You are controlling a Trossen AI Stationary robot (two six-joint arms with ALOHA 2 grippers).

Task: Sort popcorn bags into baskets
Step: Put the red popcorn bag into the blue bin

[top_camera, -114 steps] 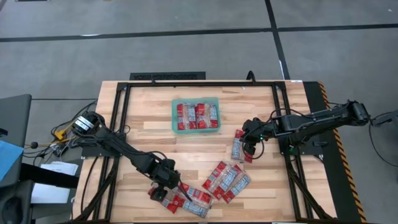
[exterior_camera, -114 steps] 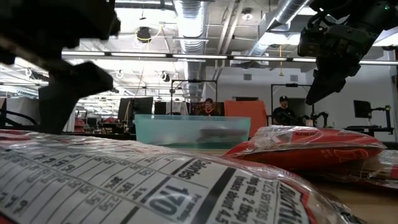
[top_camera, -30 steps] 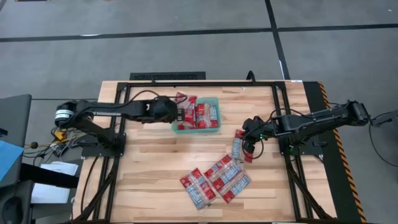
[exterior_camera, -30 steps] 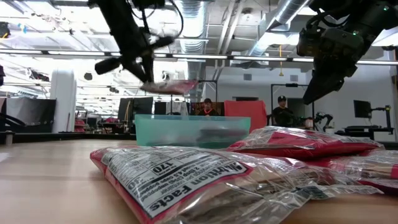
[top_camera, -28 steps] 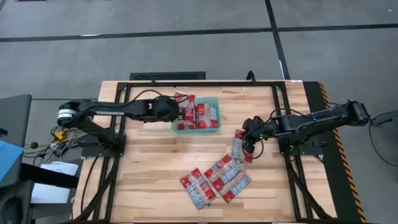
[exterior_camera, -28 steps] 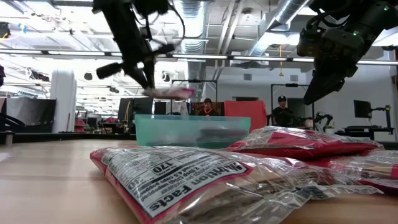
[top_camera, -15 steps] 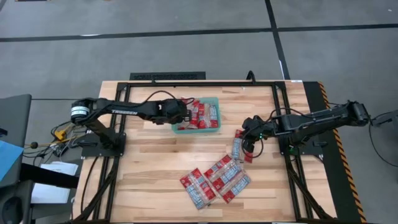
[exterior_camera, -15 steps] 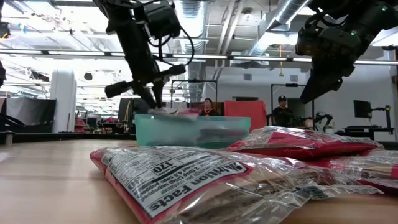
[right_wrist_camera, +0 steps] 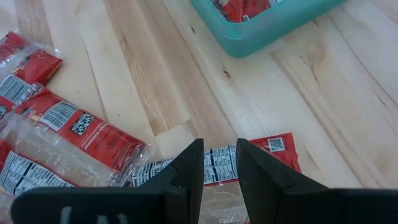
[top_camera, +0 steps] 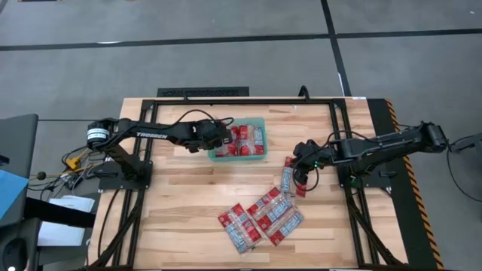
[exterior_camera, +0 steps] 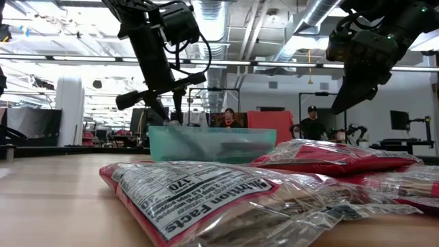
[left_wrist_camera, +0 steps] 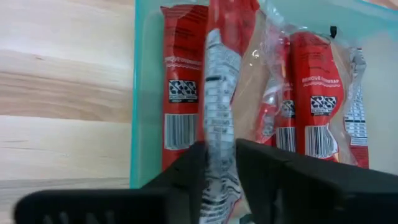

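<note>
The teal-green basket point(top_camera: 237, 156) point(left_wrist_camera: 140, 93) stands at the table's far middle, with several red popcorn bags point(left_wrist_camera: 314, 87) lying flat in it. My left gripper point(top_camera: 223, 135) point(left_wrist_camera: 219, 152) hangs over its left end, shut on one more popcorn bag point(left_wrist_camera: 221, 74). My right gripper point(top_camera: 301, 172) point(right_wrist_camera: 219, 155) hovers open to the right of the basket, above a lone bag point(top_camera: 288, 179) point(right_wrist_camera: 261, 152) that lies flat on the wood. Several more bags point(top_camera: 260, 220) lie in a loose pile near the front. My left gripper has the bag's near end point(left_wrist_camera: 217, 171) pinched between its two fingers. The bag stands on edge between them and runs on away from the fingers into the basket. The fingers slant down from the table's left. Whether its far end rests on the bags below, I cannot tell.
Black frame rails point(top_camera: 147, 150) run along the table's left, right and far sides. In the low view the front pile point(exterior_camera: 206, 199) fills the foreground before the basket point(exterior_camera: 212, 144). People sit in the room beyond the table. Bare wood lies left of the pile.
My left gripper has carried its bag toward the table's right and down, from level above the basket's rim to low inside the basket's left end. The bag has dropped behind the basket wall in the low view.
</note>
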